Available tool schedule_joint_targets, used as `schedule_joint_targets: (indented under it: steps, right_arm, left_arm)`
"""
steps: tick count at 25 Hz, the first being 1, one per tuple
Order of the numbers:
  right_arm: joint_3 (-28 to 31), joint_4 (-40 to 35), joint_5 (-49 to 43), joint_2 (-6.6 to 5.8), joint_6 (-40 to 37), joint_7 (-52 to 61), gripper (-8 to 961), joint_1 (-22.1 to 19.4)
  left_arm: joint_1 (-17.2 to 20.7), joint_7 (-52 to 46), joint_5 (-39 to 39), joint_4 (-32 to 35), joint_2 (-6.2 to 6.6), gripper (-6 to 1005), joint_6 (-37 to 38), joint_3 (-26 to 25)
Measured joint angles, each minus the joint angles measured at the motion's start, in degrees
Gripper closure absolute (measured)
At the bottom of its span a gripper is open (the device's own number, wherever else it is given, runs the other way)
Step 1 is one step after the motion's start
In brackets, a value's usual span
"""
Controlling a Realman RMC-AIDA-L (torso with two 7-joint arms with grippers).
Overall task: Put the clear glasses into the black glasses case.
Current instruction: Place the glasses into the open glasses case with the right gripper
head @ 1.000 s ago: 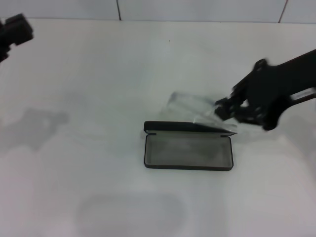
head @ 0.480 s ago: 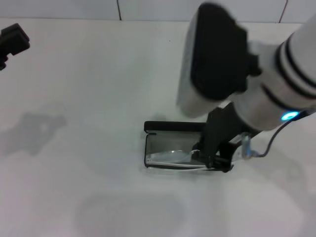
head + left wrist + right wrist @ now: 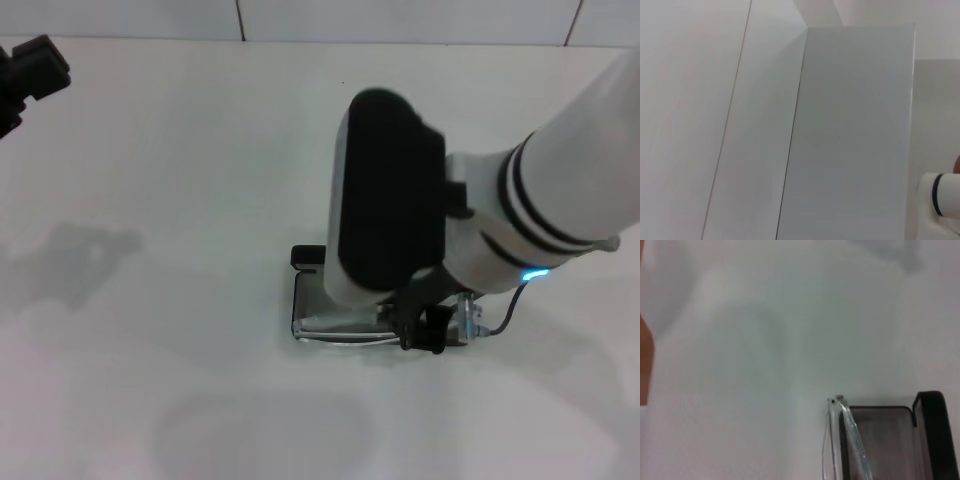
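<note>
While lowered over the case (image 3: 310, 258) at lower centre: glasses (image 3: 852, 437) half in.
Right claw (image 3: 425, 328) grip state unclear; left claw (image 3: 30, 78) idle upper left, unclear too; release and seating pending.

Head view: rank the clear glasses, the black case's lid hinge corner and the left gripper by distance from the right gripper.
1. clear glasses, beside the right gripper, in the black glasses case.
2. The case's back left corner, slightly farther.
3. left gripper, far off at the table's far left.

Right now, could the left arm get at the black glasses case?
Probably not. The left claw sits parked at the far left corner, and the right arm hangs over the black glasses case, covering most of it.
</note>
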Motion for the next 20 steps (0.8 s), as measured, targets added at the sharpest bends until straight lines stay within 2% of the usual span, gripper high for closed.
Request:
schedule_joint_targets:
  steps: [12, 20]
  right_arm:
    - [-6.3, 2.2, -7.2, 0.0, 7.2, -0.5, 894, -1.9]
    - [-7.7, 3.6, -8.8, 0.0, 10.7, -0.6, 894, -2.1]
  left_arm:
    - [-0.3, -0.6, -0.1, -0.1, -0.21, 907, -0.4, -0.2]
    - [-0.5, -0.6, 0.5, -0.1, -0.43, 907, -0.5, -1.5]
